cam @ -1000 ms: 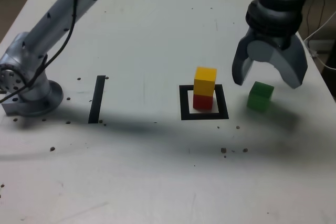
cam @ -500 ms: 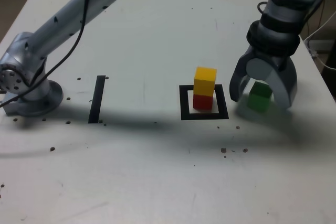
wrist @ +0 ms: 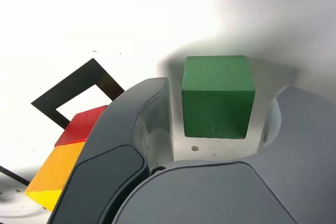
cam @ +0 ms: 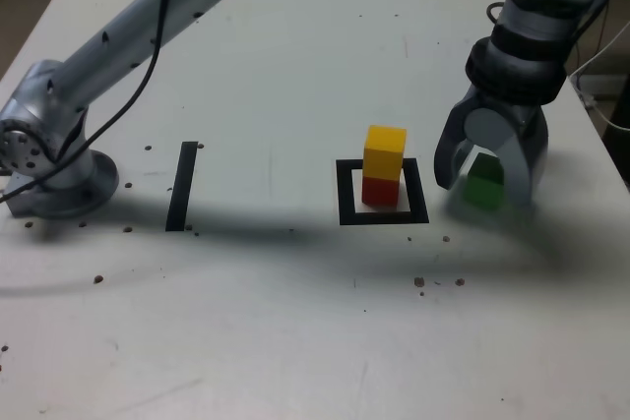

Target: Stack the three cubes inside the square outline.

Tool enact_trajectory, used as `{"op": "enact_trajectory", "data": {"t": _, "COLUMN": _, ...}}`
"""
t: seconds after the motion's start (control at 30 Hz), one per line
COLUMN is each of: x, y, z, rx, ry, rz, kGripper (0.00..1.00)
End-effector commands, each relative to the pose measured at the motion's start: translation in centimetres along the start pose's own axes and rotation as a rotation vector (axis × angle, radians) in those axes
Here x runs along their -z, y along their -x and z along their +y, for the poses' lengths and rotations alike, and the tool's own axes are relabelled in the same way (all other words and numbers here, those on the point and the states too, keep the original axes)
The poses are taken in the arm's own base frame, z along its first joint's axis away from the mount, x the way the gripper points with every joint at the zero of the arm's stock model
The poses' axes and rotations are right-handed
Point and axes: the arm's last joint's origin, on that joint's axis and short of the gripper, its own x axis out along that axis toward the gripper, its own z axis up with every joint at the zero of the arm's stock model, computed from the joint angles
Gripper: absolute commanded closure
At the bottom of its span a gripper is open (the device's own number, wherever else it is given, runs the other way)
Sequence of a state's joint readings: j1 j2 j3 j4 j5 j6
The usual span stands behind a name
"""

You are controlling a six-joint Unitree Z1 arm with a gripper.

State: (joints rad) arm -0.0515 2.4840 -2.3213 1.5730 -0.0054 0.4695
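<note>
The green cube (cam: 484, 184) sits on the white table to the exterior view's right of the square outline (cam: 346, 194). My gripper (cam: 483, 190) is lowered over it with a finger on each side. In the wrist view the green cube (wrist: 218, 95) lies between the dark fingers (wrist: 149, 114), with narrow strips of table still showing on both sides, so the jaws stand open around it. Inside the outline the yellow cube (cam: 385, 150) rests on the red cube (cam: 380, 190). The wrist view also catches the red cube (wrist: 84, 124), yellow cube (wrist: 58, 174) and outline (wrist: 79, 82).
A straight black tape strip (cam: 181, 186) lies at the exterior view's left, near the arm's base (cam: 49, 169). The arm spans the far side of the table. White cables (cam: 605, 61) hang past the table's right edge. Dark specks dot the near surface.
My gripper has come down from above the green cube to straddle it. Its fingers have narrowed markedly toward the cube's sides. The cubes have not moved.
</note>
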Motion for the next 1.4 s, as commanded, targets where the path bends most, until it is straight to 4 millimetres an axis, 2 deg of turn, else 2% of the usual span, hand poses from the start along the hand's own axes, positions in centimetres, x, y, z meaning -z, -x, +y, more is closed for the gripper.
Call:
{"op": "enact_trajectory", "data": {"t": 0.0, "x": 0.1, "y": -0.1, "z": 0.0, "rx": 0.009, "ry": 0.0, "rz": 0.019, "kGripper": 0.69}}
{"op": "enact_trajectory", "data": {"t": 0.43, "x": 0.2, "y": -0.3, "z": 0.0, "rx": 0.013, "ry": 0.0, "rz": 0.027, "kGripper": 0.69}}
{"op": "enact_trajectory", "data": {"t": 0.6, "x": 0.4, "y": 0.3, "z": -0.1, "rx": 0.003, "ry": 0.004, "rz": 0.024, "kGripper": 0.69}}
{"op": "enact_trajectory", "data": {"t": 0.7, "x": 1.0, "y": 1.5, "z": -0.5, "rx": -0.02, "ry": 0.014, "rz": 0.016, "kGripper": 0.69}}
{"op": "enact_trajectory", "data": {"t": 0.83, "x": 2.5, "y": 4.5, "z": -1.5, "rx": -0.081, "ry": 0.052, "rz": -0.008, "kGripper": 0.69}}
{"op": "enact_trajectory", "data": {"t": 0.97, "x": 4.8, "y": 8.0, "z": -3.2, "rx": -0.146, "ry": 0.111, "rz": -0.055, "kGripper": 0.69}}
{"op": "enact_trajectory", "data": {"t": 1.1, "x": 7.3, "y": 10.5, "z": -4.8, "rx": -0.17, "ry": 0.174, "rz": -0.095, "kGripper": 0.69}}
{"op": "enact_trajectory", "data": {"t": 1.23, "x": 9.8, "y": 12.0, "z": -6.1, "rx": -0.165, "ry": 0.251, "rz": -0.115, "kGripper": 0.69}}
{"op": "enact_trajectory", "data": {"t": 1.37, "x": 11.5, "y": 12.2, "z": -7.2, "rx": -0.12, "ry": 0.315, "rz": -0.113, "kGripper": 0.69}}
